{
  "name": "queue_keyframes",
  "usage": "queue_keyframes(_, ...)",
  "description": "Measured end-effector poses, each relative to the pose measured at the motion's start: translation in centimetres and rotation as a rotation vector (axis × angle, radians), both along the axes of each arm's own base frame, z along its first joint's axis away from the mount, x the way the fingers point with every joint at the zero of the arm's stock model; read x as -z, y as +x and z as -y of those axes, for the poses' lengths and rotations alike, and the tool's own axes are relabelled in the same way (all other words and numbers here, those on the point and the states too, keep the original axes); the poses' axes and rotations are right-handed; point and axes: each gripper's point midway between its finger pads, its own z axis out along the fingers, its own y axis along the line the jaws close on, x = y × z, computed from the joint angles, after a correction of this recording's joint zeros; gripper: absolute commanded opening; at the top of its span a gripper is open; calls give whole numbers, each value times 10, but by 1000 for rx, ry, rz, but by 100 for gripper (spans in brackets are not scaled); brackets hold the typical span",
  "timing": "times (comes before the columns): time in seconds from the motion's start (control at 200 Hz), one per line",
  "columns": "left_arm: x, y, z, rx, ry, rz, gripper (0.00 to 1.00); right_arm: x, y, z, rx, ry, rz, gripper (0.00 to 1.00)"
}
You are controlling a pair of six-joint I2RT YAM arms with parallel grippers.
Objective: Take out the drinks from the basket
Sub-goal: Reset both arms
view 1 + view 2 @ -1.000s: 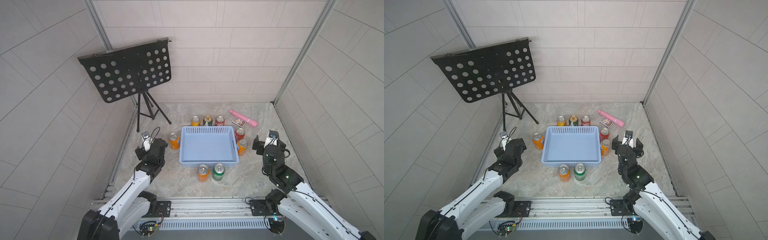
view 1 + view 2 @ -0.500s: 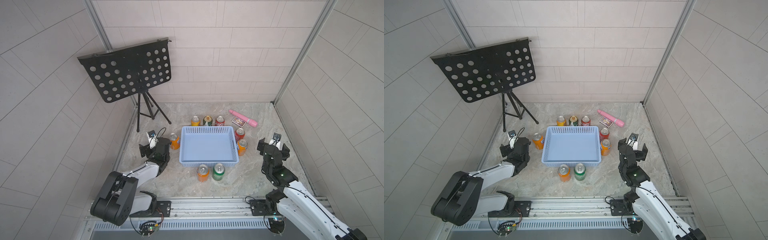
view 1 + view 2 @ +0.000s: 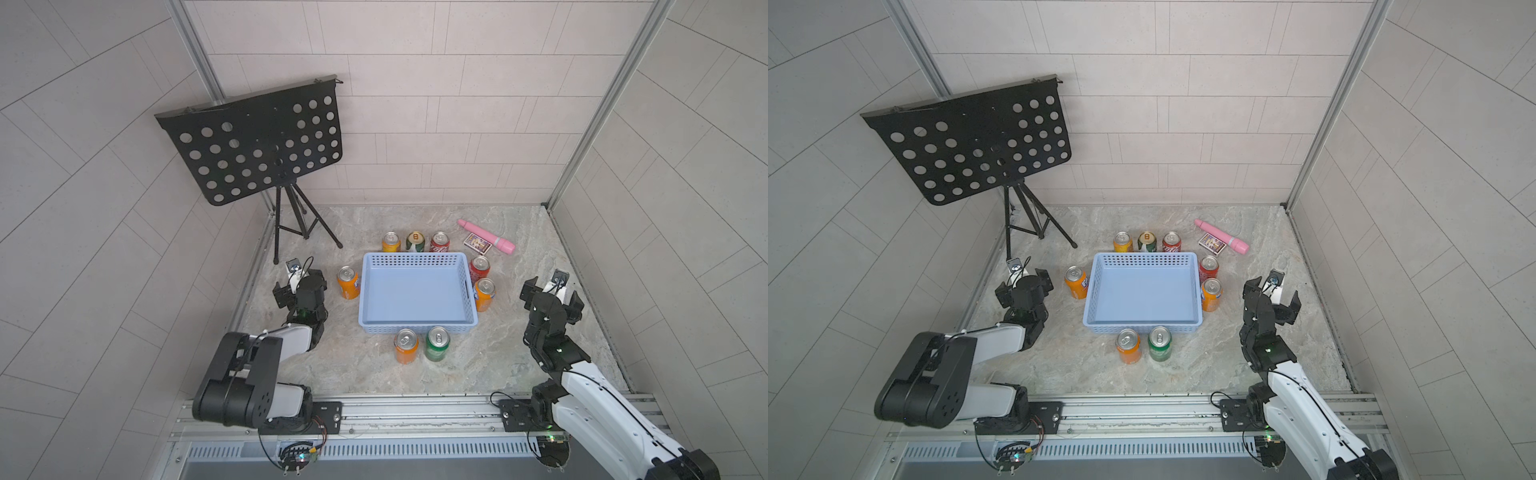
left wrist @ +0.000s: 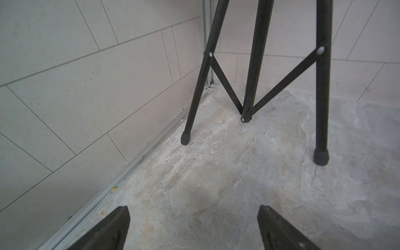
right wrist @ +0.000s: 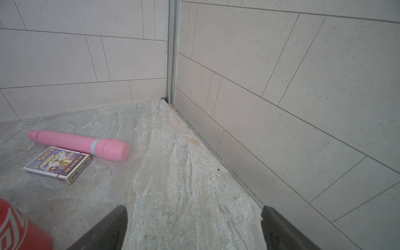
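The light blue basket (image 3: 415,291) stands in the middle of the stone floor with nothing in it. Several drinks stand upright around it. Behind it are an orange can (image 3: 391,242), a dark green-and-white can (image 3: 414,242) and a red can (image 3: 439,242). An orange can (image 3: 347,282) is at its left. A red can (image 3: 479,269) and an orange can (image 3: 484,294) are at its right. An orange can (image 3: 406,346) and a green can (image 3: 437,343) are in front. My left gripper (image 3: 300,286) (image 4: 193,216) is open and empty, left of the basket. My right gripper (image 3: 552,293) (image 5: 193,216) is open and empty, right of it.
A black music stand (image 3: 257,141) stands at the back left, and its tripod legs (image 4: 186,138) are just ahead of my left gripper. A pink tube (image 3: 486,237) and a card box (image 3: 478,242) lie at the back right. Tiled walls close in both sides.
My left arm has folded back, its elbow now high above the front rail. My right gripper has drifted slightly right, away from the basket. The cans and basket have not moved.
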Motion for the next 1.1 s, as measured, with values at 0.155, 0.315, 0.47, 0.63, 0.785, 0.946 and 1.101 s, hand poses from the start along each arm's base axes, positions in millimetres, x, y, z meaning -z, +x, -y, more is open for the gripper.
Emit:
queue_keyframes(0.155,16,11,9,69,-5,-41,100,4,0,4,7,5,33,100)
queue_keyframes(0.315,26,23,14,110,-13,-85,100,13,6,11,31,5,40,100)
queue_keyframes(0.47,19,29,15,121,-22,-69,100,24,19,15,34,0,25,100)
queue_keyframes(0.63,22,29,15,127,-25,-80,100,45,34,17,29,-1,-12,100)
queue_keyframes(0.785,22,29,16,130,-26,-81,100,65,46,13,-5,-10,-67,100)
queue_keyframes(0.946,22,29,16,133,-27,-82,100,58,52,9,-36,-2,-38,100)
queue_keyframes(1.101,22,29,17,133,-27,-84,100,52,61,-1,-101,15,8,100)
